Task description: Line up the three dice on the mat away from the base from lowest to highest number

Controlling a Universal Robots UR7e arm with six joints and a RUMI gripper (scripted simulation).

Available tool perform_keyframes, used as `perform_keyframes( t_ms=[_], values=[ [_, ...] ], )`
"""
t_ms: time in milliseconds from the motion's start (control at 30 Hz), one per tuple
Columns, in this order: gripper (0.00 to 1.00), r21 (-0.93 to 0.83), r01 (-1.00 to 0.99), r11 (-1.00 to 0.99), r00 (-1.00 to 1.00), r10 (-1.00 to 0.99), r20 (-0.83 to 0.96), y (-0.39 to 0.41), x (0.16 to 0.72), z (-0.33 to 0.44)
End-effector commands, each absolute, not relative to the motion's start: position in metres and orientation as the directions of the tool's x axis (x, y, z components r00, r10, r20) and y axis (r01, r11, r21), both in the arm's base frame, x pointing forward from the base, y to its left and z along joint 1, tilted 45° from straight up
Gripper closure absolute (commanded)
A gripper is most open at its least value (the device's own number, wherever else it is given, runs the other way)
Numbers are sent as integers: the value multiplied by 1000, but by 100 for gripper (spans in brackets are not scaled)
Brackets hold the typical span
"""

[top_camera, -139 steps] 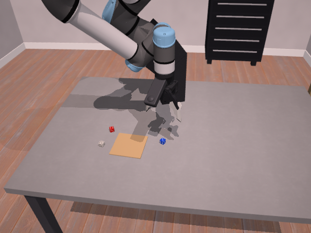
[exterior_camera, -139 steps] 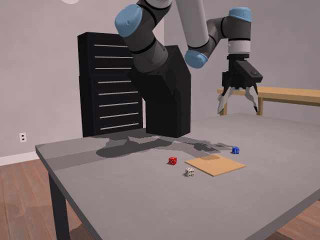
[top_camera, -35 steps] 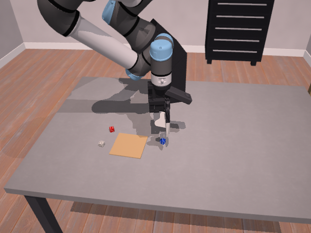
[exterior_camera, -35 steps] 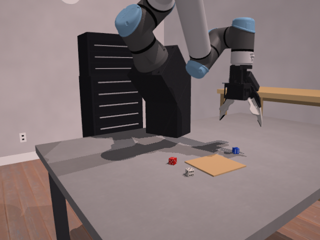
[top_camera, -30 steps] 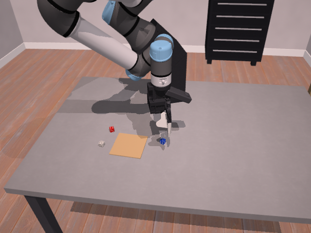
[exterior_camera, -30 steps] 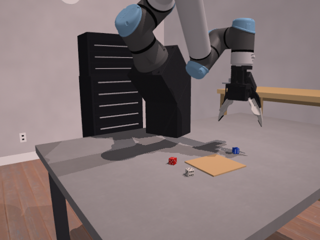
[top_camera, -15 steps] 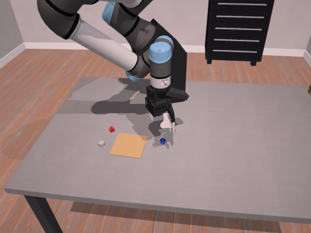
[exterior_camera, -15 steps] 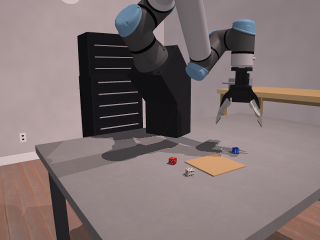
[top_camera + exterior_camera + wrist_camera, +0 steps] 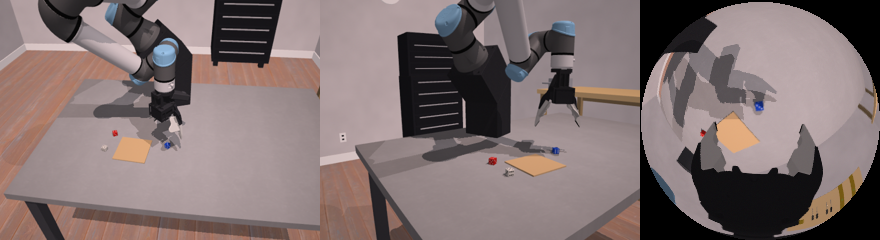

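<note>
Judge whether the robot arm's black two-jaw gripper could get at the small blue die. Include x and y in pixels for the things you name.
Probably yes: the black two-jaw gripper [image 9: 169, 129] [image 9: 557, 126] [image 9: 758, 123] is open above the table, and nothing visible crowds the small blue die [image 9: 167, 145] [image 9: 555, 150] [image 9: 759, 106].

Cannot read the pips on top of the blue die, too small in every view, nor those of the red die in the wrist view. Cannot make out the white die in the wrist view. Behind the body of the gripper in the top view: most of one finger. Behind a fingertip in the wrist view: a corner of the tan mat. Cut off above in the top and exterior views: the arm. Cropped at right in both: the counter.
</note>
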State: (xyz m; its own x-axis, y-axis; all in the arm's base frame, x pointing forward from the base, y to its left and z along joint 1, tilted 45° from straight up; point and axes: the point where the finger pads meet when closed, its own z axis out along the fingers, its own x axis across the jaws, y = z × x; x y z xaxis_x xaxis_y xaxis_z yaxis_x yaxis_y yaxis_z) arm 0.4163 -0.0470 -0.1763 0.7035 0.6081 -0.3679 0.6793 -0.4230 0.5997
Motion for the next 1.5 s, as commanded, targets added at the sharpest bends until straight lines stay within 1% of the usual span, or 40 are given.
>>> perform_keyframes(
  t_ms=[0,700,733,1467],
  values=[
    [0,564,743,-359,632,654,-416,-50,419,-177],
    [0,537,782,-315,582,676,-452,-51,419,-176],
    [79,537,782,-315,582,676,-452,-51,419,-176],
    [79,537,782,-315,583,676,-452,-51,419,-176]
  ],
)
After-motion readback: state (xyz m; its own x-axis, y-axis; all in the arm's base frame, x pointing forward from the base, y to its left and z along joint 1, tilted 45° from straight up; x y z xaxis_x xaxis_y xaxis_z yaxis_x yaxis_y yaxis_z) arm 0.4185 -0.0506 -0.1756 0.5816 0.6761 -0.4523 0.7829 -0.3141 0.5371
